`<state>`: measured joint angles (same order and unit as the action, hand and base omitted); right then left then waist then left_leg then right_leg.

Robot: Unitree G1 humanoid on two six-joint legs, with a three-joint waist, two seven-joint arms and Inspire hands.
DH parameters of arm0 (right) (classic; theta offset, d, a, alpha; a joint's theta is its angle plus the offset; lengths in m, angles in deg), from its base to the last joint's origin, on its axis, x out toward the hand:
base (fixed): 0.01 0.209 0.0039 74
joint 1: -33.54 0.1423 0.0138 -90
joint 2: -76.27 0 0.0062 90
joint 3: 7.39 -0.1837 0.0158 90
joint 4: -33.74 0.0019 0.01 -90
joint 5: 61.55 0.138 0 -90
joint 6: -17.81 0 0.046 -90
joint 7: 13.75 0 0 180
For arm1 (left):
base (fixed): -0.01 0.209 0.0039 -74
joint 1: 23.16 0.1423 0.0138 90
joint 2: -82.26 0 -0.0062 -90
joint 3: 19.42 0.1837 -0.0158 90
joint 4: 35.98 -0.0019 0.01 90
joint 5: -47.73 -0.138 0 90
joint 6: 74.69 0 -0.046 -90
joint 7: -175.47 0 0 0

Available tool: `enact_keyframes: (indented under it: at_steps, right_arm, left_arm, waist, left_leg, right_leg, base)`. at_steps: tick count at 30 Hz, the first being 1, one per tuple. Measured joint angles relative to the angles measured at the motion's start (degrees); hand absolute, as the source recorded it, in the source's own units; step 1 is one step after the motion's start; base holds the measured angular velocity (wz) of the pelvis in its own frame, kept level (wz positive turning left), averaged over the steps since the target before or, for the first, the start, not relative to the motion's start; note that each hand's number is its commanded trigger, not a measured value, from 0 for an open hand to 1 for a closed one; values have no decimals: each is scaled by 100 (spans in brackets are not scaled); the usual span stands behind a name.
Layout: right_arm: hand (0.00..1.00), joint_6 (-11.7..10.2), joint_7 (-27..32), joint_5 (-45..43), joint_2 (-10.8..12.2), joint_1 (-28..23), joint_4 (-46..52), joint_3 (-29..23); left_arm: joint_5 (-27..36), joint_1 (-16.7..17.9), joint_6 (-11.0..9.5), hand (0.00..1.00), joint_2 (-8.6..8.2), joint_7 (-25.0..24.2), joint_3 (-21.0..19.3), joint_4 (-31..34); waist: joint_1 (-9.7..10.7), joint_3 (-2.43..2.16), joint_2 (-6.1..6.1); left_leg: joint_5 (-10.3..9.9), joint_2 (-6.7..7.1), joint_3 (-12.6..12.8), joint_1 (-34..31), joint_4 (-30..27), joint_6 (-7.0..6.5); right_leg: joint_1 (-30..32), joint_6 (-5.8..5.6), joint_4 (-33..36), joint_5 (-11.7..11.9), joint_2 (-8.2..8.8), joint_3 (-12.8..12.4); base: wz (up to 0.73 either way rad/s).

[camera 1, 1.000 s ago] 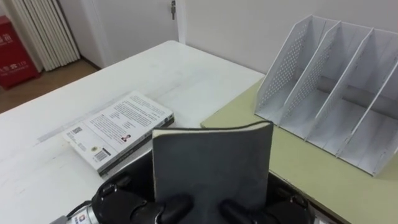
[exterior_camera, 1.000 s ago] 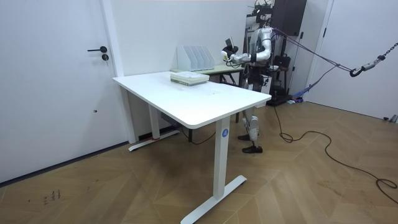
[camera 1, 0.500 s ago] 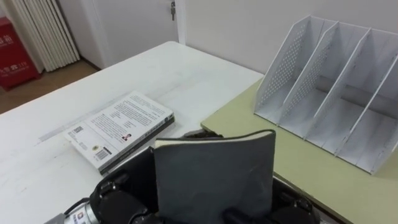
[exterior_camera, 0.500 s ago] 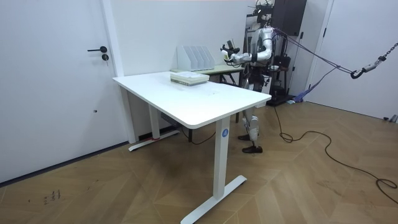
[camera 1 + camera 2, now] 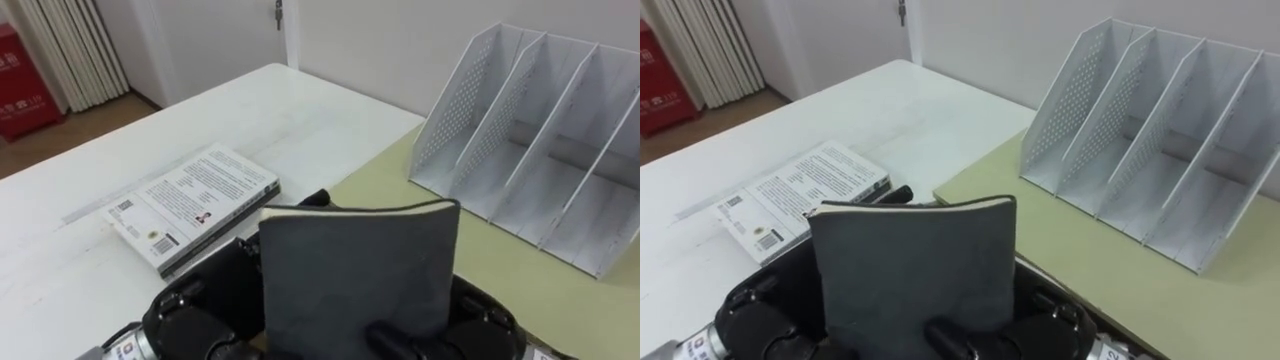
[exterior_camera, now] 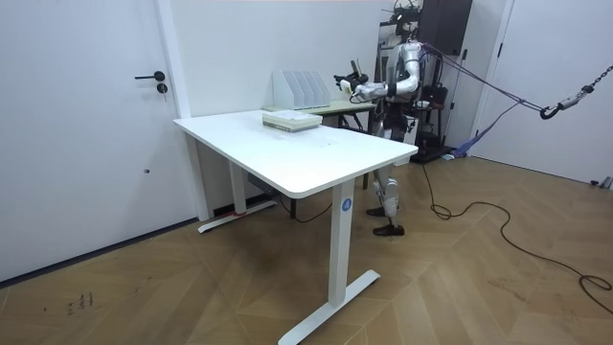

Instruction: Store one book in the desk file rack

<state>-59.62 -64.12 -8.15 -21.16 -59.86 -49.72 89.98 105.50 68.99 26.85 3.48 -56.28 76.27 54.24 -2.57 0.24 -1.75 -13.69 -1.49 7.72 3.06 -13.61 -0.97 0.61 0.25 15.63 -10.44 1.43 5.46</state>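
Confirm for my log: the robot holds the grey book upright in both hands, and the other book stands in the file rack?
No: the left eye view shows the other book lying flat on the white table, left of the file rack. The grey book is upright between the left hand and right hand.

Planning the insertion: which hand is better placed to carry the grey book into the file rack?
Right, probably. The file rack sits ahead on the robot's right, nearer the right hand, whose thumb pinches the grey book. The left hand is at the book's left side.
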Motion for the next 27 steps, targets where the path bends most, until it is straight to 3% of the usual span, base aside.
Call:
enact_keyframes:
  at_steps: [3, 6, 13, 15, 18, 27]
  right_arm:
    - [100, 0, 40, 1, -3, 160, 210, -144]
    - [100, -5, 129, 2, -3, 345, 293, -307]
    - [100, -28, 560, 3, -13, 683, 333, -571]
    - [100, -82, 764, -90, -9, 812, 334, -674]
    - [100, -177, 1027, -364, 1, 916, 391, -694]
    - [100, -296, 1834, -1394, 119, 1020, 786, -964]
  left_arm:
    - [0, 32, -1, 0, -1, -3, 14, -25]
    - [3, 42, -6, 0, -2, -26, 27, -83]
    - [-150, 287, -47, 0, -27, 13, 237, -608]
    - [-460, 330, -62, 0, -164, 40, 341, -807]
    - [-645, 435, -61, 0, -219, 113, 368, -960]
    - [-1760, 663, -118, 0, -689, 405, 439, -1499]
  waist:
    - [60, 24, 80]
    - [79, 3, 140]
    - [249, 20, 133]
    - [258, 29, 147]
    - [323, 56, 189]
    - [445, 57, 237]
  left_leg:
    - [7, 4, 8, -24, -1, -11]
    - [7, 2, 5, -3, 1, -12]
    - [6, -3, 2, 182, 94, -10]
    - [6, 1, 6, 205, 99, -9]
    - [5, -5, 2, 214, 108, -8]
    - [7, 10, 25, 239, 183, -7]
  right_leg:
    - [31, -1, 16, -1, 2, -10]
    - [12, -1, 7, 0, -2, -19]
    - [-197, -9, -101, 4, -28, -3]
    - [-205, -8, -100, 4, -41, -41]
    - [-209, -7, -102, 3, -51, -51]
    - [-186, -7, -119, 3, -59, -61]
  base:
    - [0]
    - [0]
    - [2]
    - [-2]
    - [-1]
    - [-2]
